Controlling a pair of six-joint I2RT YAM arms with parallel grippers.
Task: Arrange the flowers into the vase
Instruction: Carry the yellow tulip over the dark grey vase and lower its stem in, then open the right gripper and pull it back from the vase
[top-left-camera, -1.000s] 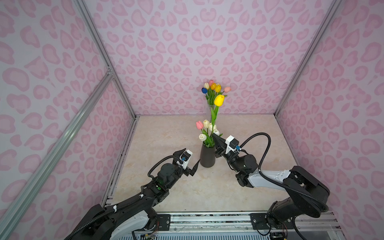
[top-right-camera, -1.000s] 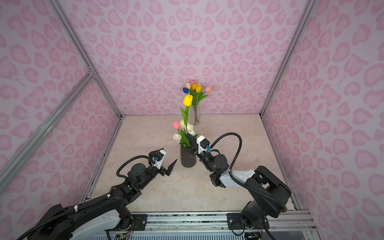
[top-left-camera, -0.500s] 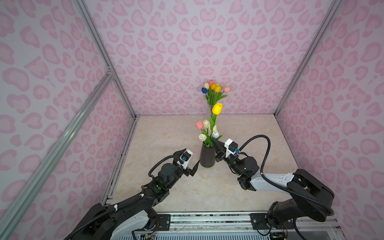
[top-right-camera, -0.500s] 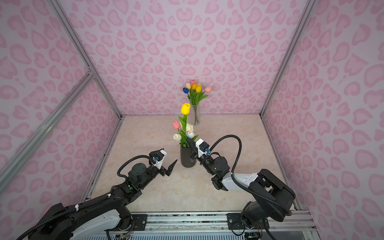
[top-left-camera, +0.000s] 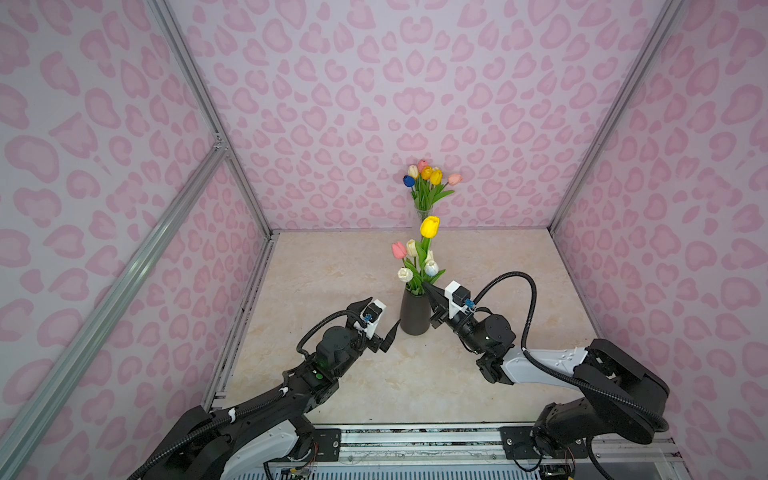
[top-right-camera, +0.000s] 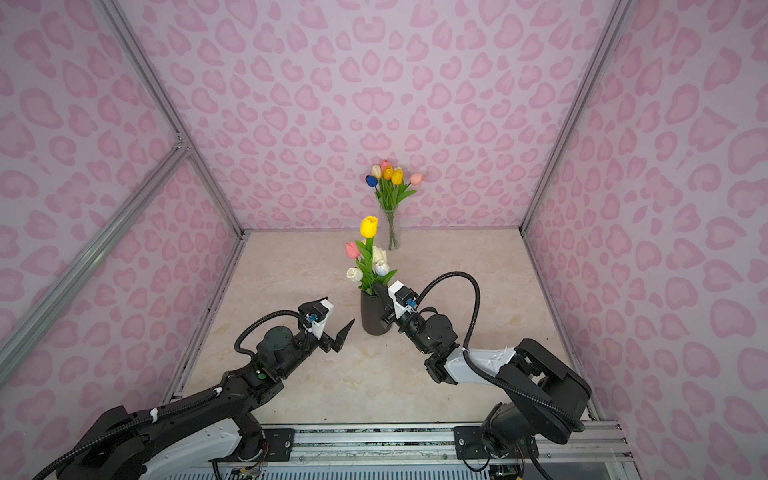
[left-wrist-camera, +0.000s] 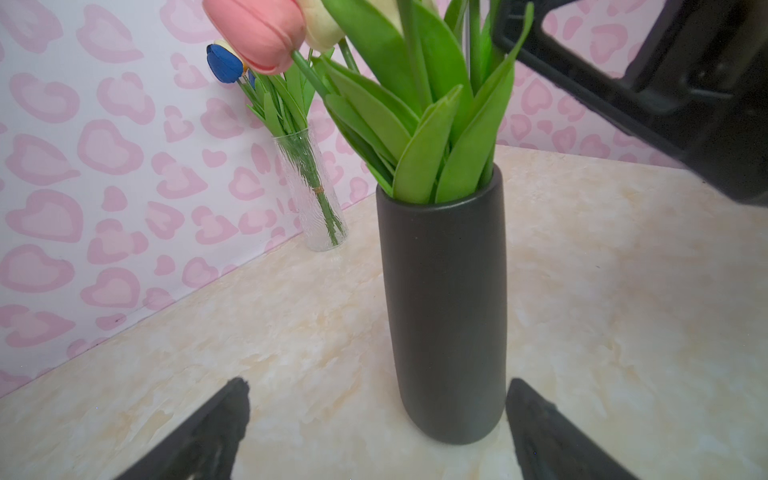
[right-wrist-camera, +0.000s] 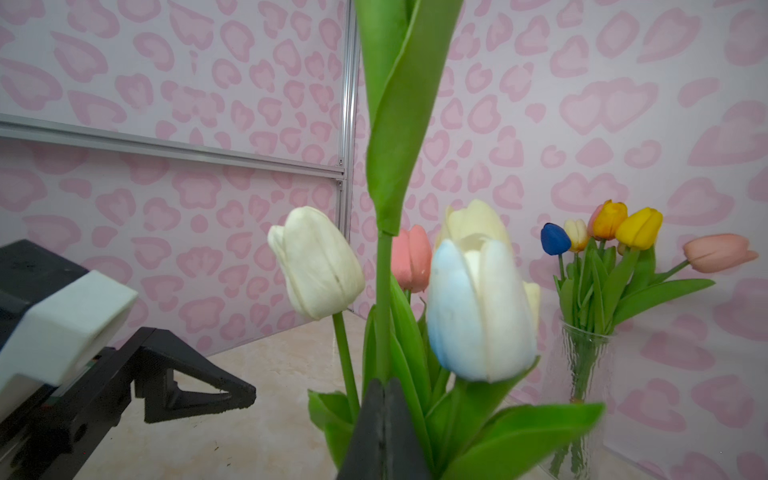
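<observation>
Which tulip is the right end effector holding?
The yellow tulip, tallest over the black vase; the right end effector pinches its stem.

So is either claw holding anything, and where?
The right claw pinches the yellow tulip low on its stem, just above the dark vase. The left claw is open, holding nothing.

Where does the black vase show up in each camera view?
Both top views: black vase just below centre.
Left wrist: centre, upright.
Right wrist: not in it; only its flowers show.
Shared landmark: the blue flower by the back wall.
</observation>
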